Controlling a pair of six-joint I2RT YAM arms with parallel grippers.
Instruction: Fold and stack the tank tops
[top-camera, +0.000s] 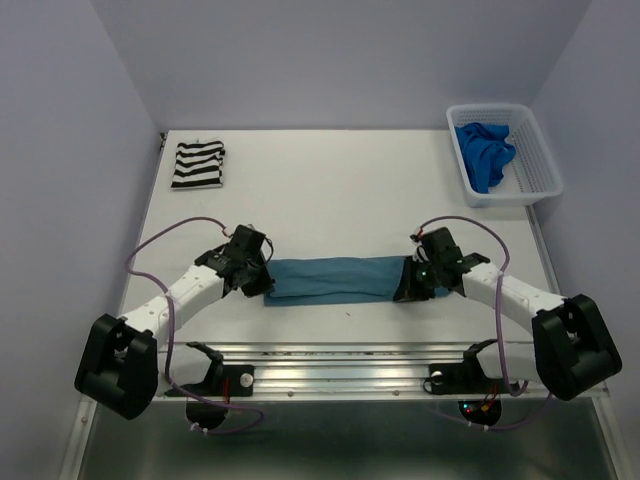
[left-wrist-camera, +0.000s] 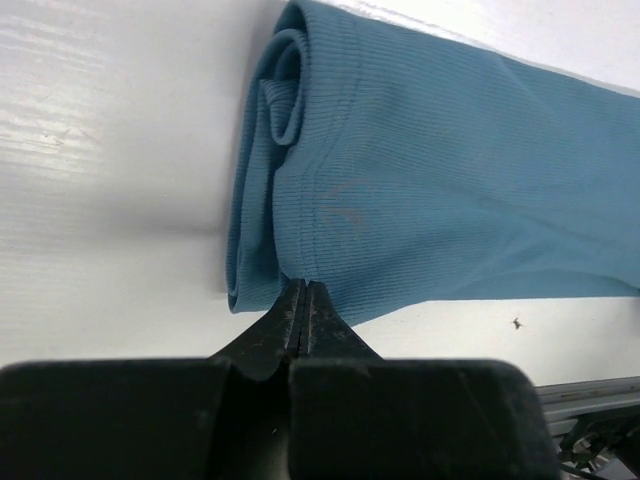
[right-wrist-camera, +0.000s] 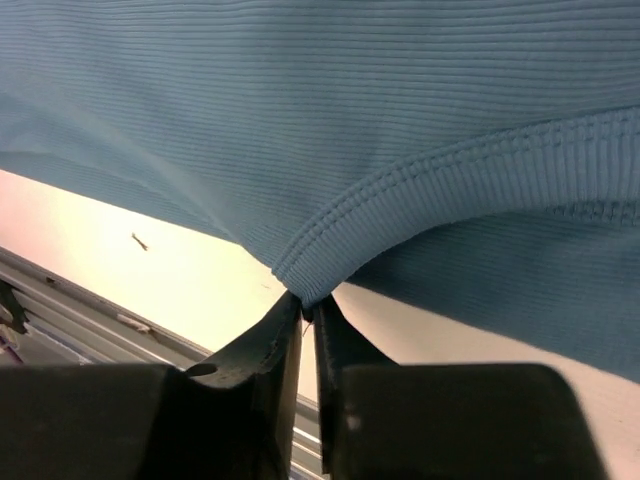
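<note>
The left claw (left-wrist-camera: 303, 292) is pressed shut, and its tips nip the near edge of the teal top (left-wrist-camera: 430, 180) at the cloth's left end. Just beyond the tips, that end shows as a loose roll of layers, with one curl tucked inside another. The ribbed cloth runs off to the right over the white table (top-camera: 330, 190).

The right claw (right-wrist-camera: 308, 302) is closed to a thin slit. A stitched hem is caught between its tips, and the cloth rises from the pinch in a small peak (the hem curves up and away to the right). Ribbed teal fills the upper part of that wrist view.

From above, the teal top lies as a long, narrow band across the near middle of the table, with one claw at each end and both arms reaching inward from their bases.

The striped top (top-camera: 197, 165) lies folded flat at the far left corner, well apart from the arms. The blue top (top-camera: 485, 150) is bunched inside the basket (top-camera: 545, 170), which stands at the far right corner.
</note>
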